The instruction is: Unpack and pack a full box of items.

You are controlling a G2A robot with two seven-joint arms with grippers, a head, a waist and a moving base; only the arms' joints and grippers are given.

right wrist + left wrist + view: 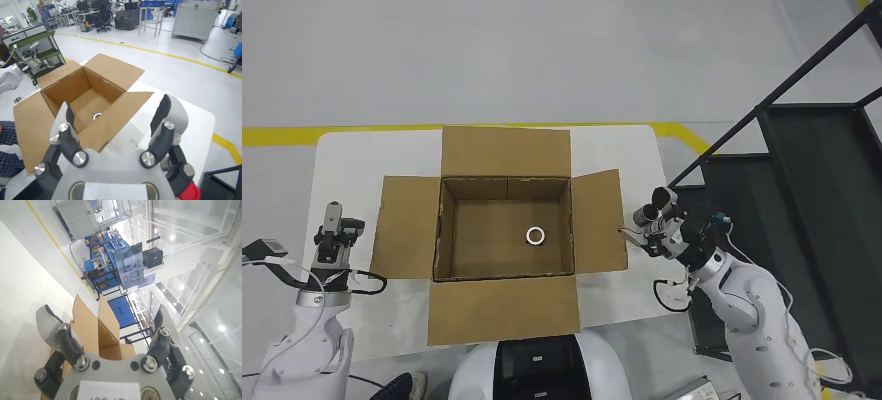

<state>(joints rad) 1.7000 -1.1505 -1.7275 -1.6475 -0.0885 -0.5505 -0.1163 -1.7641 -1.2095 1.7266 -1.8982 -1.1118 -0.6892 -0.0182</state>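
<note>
An open cardboard box (504,280) stands mid-table with all four flaps folded out. On its floor lies a small white ring-shaped roll (535,235), which also appears in the right wrist view as the roll (97,116) inside the box (105,75). My right gripper (634,232) hovers just past the box's right flap, open and empty; its fingers (165,106) frame the box. My left gripper (335,238) is left of the left flap, tilted upward, open with nothing in it (104,315); the box flaps (105,328) rise beyond it.
The white table (642,150) has bare strips around the box. A dark metal rack (802,200) stands close off the table's right edge. A tiny clear scrap (134,144) lies on the table near the right flap.
</note>
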